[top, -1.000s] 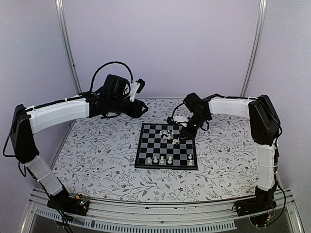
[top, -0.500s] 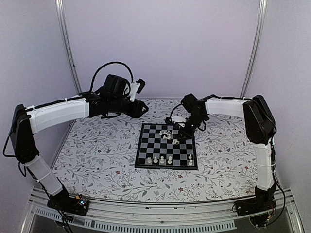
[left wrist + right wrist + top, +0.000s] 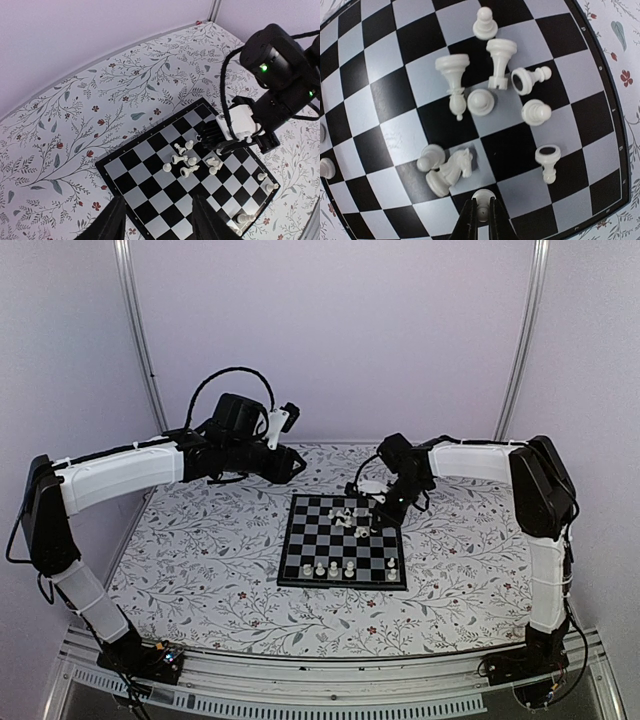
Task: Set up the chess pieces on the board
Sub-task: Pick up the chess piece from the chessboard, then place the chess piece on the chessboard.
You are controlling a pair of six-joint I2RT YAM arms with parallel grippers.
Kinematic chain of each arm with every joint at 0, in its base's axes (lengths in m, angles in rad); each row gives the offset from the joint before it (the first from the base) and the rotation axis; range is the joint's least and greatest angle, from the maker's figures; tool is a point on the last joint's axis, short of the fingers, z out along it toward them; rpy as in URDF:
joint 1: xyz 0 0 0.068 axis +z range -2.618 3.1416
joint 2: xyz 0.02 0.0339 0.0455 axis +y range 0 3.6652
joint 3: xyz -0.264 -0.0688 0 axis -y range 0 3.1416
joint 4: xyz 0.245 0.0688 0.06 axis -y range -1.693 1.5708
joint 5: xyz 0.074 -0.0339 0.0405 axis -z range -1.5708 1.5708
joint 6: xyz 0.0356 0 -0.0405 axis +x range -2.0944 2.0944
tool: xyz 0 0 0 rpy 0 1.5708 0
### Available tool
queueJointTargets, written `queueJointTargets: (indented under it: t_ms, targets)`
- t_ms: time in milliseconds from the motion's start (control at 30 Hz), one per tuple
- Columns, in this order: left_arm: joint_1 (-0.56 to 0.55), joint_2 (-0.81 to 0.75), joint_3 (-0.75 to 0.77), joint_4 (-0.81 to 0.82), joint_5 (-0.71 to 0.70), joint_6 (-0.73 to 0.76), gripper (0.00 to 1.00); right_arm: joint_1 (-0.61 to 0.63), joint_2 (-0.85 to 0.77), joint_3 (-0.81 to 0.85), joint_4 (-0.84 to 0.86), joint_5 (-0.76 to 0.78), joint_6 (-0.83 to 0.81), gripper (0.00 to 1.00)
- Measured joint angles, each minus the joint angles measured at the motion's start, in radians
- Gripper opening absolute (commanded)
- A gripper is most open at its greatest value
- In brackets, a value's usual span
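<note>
Detail lost in the top view is supplied by the right wrist view: the right jaws are seen closed tight on a small cream pawn (image 3: pixel 481 201) at 6 o'clock of that frame, well inside the board's (image 3: pixel 365 65) thin black border. Toppled pieces (image 3: pixel 497 55), a knight (image 3: pixel 457 165) among them, are scattered toward 12 o'clock. Only from above is a standing row (image 3: pixel 335 568) shown along the board's 6 o'clock edge, with floral-patterned bench (image 3: pixel 200 560) left open on every side. The left jaws are seen parted and empty, raised at the board's 11 o'clock. The pieces are smooth and round-topped, the board flat and checked.
</note>
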Motion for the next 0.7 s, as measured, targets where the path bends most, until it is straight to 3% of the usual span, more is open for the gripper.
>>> queueJointTargets:
  t_ms: [333, 700]
  targets:
    - [0.0, 0.0, 0.003, -0.002, 0.0, 0.0, 0.48, 0.016, -0.257, -0.232, -0.006, -0.063, -0.049, 0.04]
    - [0.0, 0.005, 0.012, -0.008, 0.004, 0.0, 0.48, 0.14, -0.279, -0.345, -0.02, -0.074, -0.087, 0.05]
